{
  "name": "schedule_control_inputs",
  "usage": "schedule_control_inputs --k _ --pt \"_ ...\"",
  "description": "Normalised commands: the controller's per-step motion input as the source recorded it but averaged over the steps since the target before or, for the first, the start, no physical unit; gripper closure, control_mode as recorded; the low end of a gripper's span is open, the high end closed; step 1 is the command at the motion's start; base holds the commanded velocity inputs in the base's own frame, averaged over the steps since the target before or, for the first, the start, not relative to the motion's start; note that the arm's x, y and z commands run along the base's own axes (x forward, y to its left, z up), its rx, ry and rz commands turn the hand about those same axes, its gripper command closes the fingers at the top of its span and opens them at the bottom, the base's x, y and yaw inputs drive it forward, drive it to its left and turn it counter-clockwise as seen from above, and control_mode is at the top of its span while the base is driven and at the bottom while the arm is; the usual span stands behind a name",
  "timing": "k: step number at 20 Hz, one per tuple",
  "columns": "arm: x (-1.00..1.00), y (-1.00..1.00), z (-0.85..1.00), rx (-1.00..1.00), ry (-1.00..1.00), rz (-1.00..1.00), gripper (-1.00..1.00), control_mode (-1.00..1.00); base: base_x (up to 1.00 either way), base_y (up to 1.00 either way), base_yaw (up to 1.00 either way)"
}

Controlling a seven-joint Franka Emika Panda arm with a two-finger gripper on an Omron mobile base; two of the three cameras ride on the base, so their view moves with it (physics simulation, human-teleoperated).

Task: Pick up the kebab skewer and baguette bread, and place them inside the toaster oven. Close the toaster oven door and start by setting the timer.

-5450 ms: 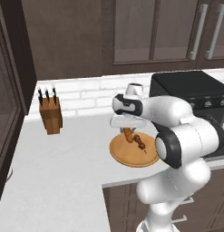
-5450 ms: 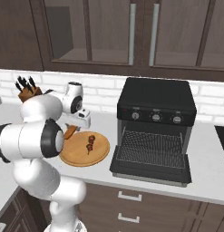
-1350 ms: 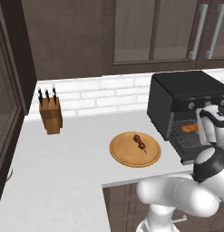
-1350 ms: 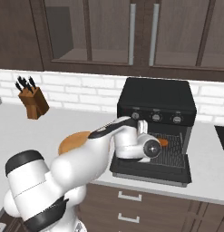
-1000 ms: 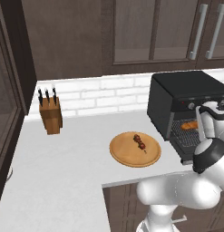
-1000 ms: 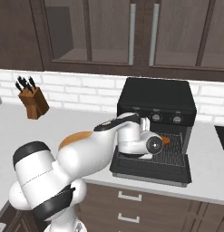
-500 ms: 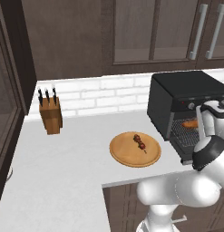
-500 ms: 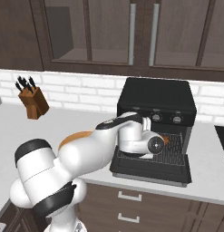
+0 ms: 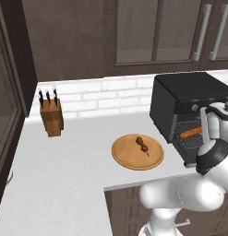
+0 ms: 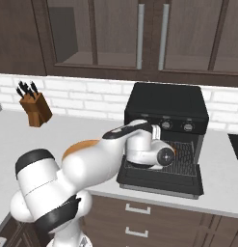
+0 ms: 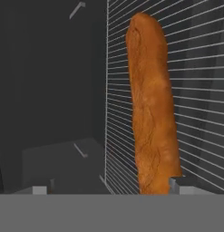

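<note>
The baguette bread (image 11: 152, 104) lies along the wire rack (image 11: 199, 90) inside the toaster oven (image 9: 189, 99). From the left base view the baguette bread (image 9: 191, 133) shows as an orange loaf in the oven's mouth. My gripper (image 11: 106, 189) is open at the oven's front, its fingertips wide apart, and the loaf's near end sits by one fingertip (image 11: 174, 186). The toaster oven door (image 10: 161, 177) hangs down flat, open. The kebab skewer (image 9: 143, 144) rests on the round wooden plate (image 9: 127, 156) left of the oven.
A knife block (image 9: 51, 117) stands by the brick wall at the back left. Dark upper cabinets (image 10: 139, 34) hang above the oven. A row of knobs (image 10: 177, 126) runs across the toaster oven's front. The white counter (image 9: 64, 175) stretches left of the plate.
My jaws have spread apart and let go of the baguette, which now lies on the rack a little lower in the oven. The skewer and plate have not moved.
</note>
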Motion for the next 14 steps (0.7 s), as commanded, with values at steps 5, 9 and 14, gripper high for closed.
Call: schedule_control_inputs --k 5,9,14 --pt "-0.33 0.00 0.04 0.00 -0.01 0.00 -1.00 -1.00 0.00 0.00 0.00" --pt "-0.63 0.24 0.57 -0.02 0.00 0.00 -1.00 -1.00 0.00 0.00 0.00" --pt "-0.66 0.92 0.72 -0.14 0.01 0.20 -1.00 -1.00 0.00 0.00 0.00"
